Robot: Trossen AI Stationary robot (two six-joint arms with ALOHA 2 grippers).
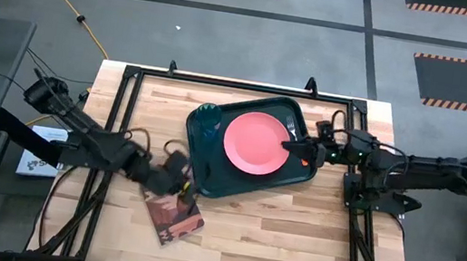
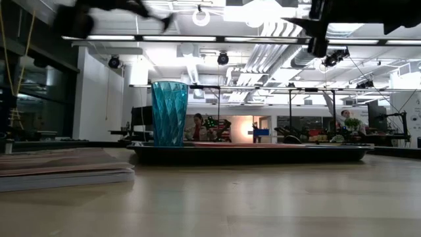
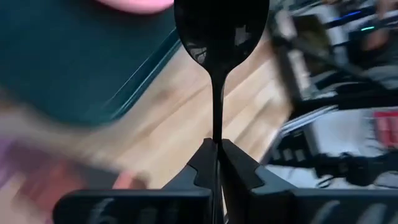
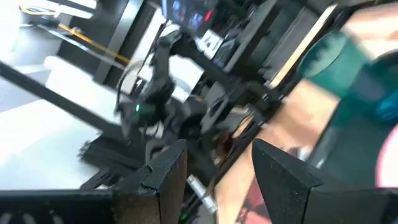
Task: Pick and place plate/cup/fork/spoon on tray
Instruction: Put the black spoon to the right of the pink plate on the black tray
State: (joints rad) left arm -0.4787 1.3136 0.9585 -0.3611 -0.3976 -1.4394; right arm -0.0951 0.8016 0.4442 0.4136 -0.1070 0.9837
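The dark green tray (image 1: 210,168) lies mid-table with the salmon-pink plate (image 1: 255,143) on it. The teal cup (image 1: 208,123) stands upright at the tray's far left corner and also shows in the low view (image 2: 170,113). The fork's tines (image 1: 291,123) show on the tray's right part, and an orange bit (image 1: 307,162) shows beside my right gripper. My right gripper (image 1: 294,145) hovers open over the tray's right side, its fingers apart in its wrist view (image 4: 214,165). My left gripper (image 1: 183,177) is at the tray's near left corner, shut on the dark spoon (image 3: 221,31). My left gripper pinches the spoon's thin handle (image 3: 217,140) between its two fingertips. The spoon runs straight on from the fingers, its oval bowl (image 3: 221,28) out ahead over the tray's edge. The spoon is lifted clear of the table.
A maroon patterned book (image 1: 171,215) lies on the table below my left gripper, near the tray's near left corner; it shows at the low view's left (image 2: 59,170). Bare wood lies along the near side of the table (image 1: 291,239). People sit in the room far behind.
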